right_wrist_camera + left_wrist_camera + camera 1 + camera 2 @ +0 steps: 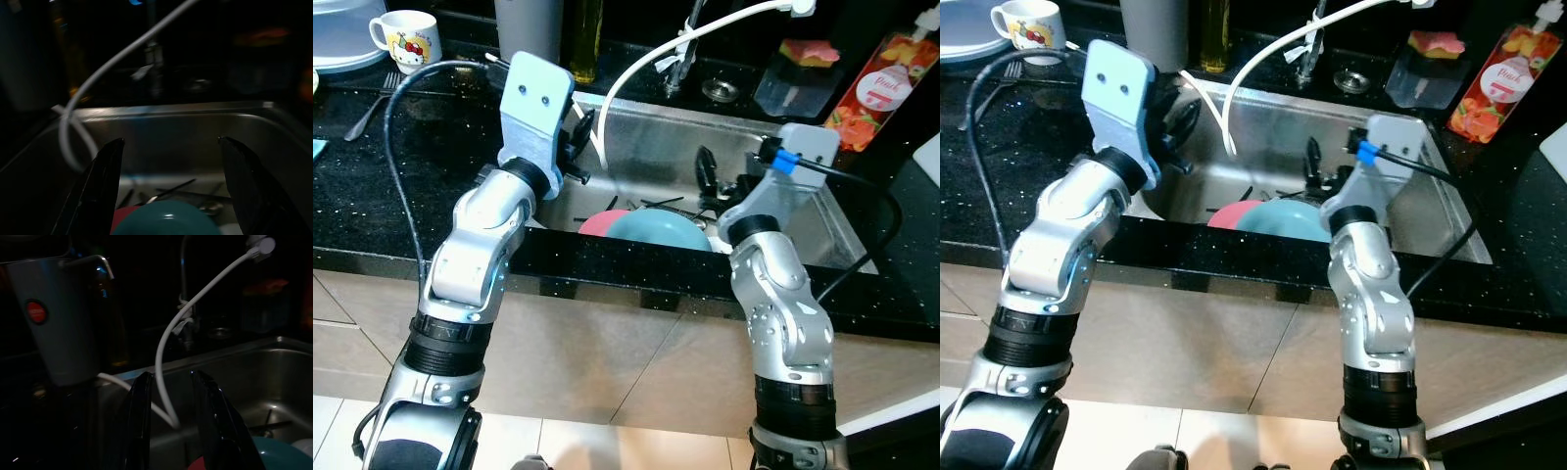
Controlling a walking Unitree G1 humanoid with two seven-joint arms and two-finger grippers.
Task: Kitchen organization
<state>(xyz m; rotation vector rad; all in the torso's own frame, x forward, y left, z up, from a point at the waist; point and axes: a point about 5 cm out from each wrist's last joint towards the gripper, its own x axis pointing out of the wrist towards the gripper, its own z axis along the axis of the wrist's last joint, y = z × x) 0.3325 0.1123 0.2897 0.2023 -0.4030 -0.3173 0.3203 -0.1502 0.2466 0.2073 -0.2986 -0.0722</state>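
Observation:
A teal bowl (656, 230) lies in the steel sink (783, 211), resting against a pink dish (597, 223), with dark cutlery (656, 204) behind them. My left gripper (579, 147) hangs over the sink's left edge, open with nothing between its fingers. In the left wrist view the left gripper (171, 376) points toward the white hose (166, 347), and the bowl (279, 455) shows at the corner. My right gripper (720, 181) hovers over the sink's right half, open wide. In the right wrist view the right gripper (171, 141) stands just above the teal bowl (166, 223).
A white hose (636, 69) loops from the tap into the sink. On the black counter to the left are a cherry mug (406, 41) and a fork (367, 113). A grey jug (530, 27) and an oil bottle (587, 39) stand behind. A peach bottle (879, 93) stands at the right.

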